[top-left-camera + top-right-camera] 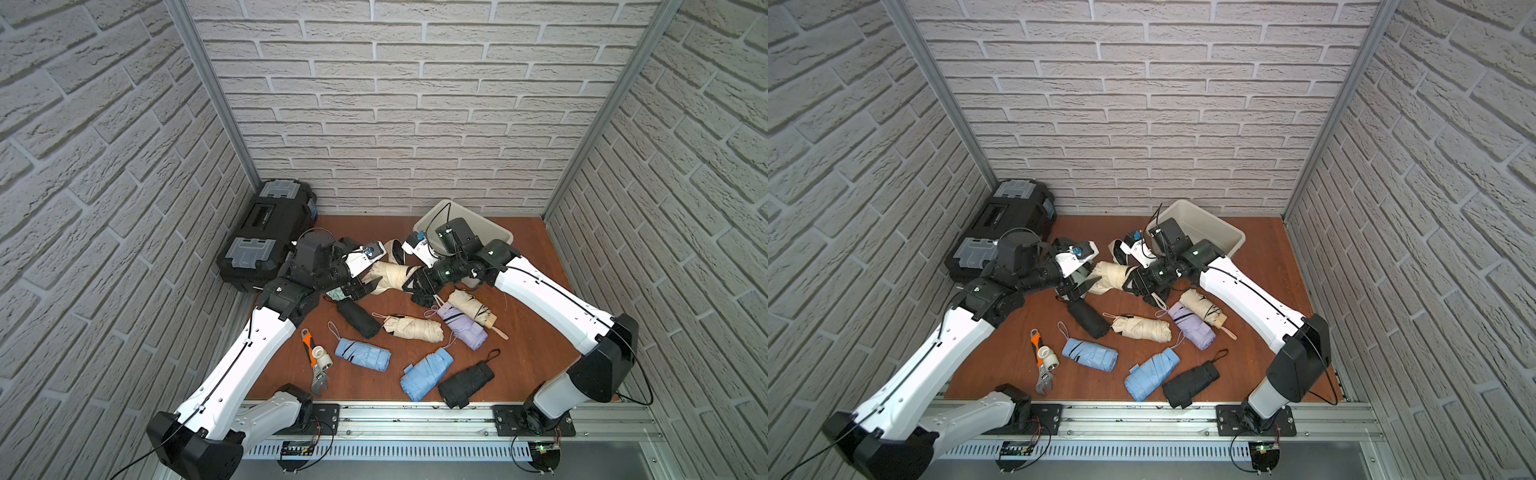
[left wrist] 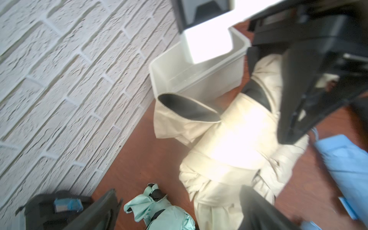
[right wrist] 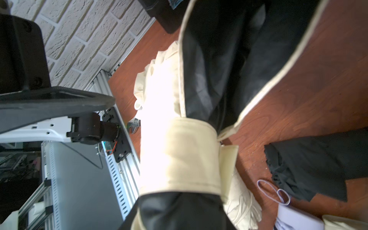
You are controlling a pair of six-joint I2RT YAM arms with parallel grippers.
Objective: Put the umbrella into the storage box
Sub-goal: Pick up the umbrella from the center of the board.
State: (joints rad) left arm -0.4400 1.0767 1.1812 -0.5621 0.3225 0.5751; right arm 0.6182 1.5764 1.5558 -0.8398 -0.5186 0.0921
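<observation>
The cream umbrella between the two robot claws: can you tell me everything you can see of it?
The cream umbrella is folded, soft fabric, with a black lining showing where loose flaps curl open, and a cream strap wrapped round its middle. It is outside the storage box, close beside it. The right gripper is closed on one end; the open left gripper sits at the other.

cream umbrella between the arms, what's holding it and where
The right end effector is closed on the cream umbrella at its end nearer the storage box. The left end effector is open at the other end.
</observation>
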